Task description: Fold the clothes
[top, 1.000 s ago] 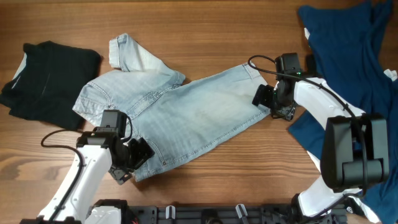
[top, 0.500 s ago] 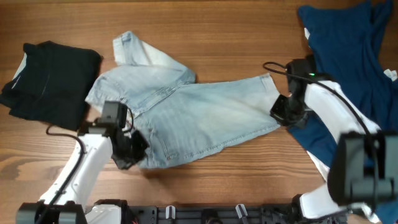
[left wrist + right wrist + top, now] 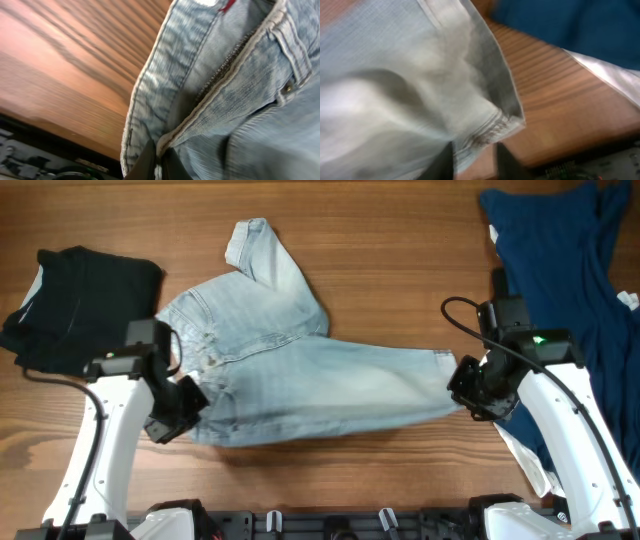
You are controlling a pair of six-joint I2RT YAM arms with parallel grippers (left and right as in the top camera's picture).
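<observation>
The clothes, light-blue denim shorts [image 3: 300, 375], lie stretched across the middle of the table, with one leg [image 3: 265, 255] pointing to the back. My left gripper [image 3: 178, 418] is at their left front edge. In the left wrist view it [image 3: 161, 162] is shut on the waistband seam by the fly of the shorts [image 3: 240, 90]. My right gripper [image 3: 468, 388] sits at the right leg hem. In the right wrist view its fingers [image 3: 445, 160] stand apart, and the hem corner of the shorts [image 3: 410, 75] lies loosely between them with bare wood showing.
A black folded garment [image 3: 80, 305] lies at the left back. A large navy-blue cloth [image 3: 570, 270] covers the right side, just behind my right arm, with a white edge [image 3: 605, 75] under it. A black rail [image 3: 330, 525] runs along the table's front edge.
The shorts have been drawn out to the right and their front edge is lifted off the table. My left gripper has closed on the waistband and moved back-left. My right gripper has moved right and forward, its fingers now apart.
</observation>
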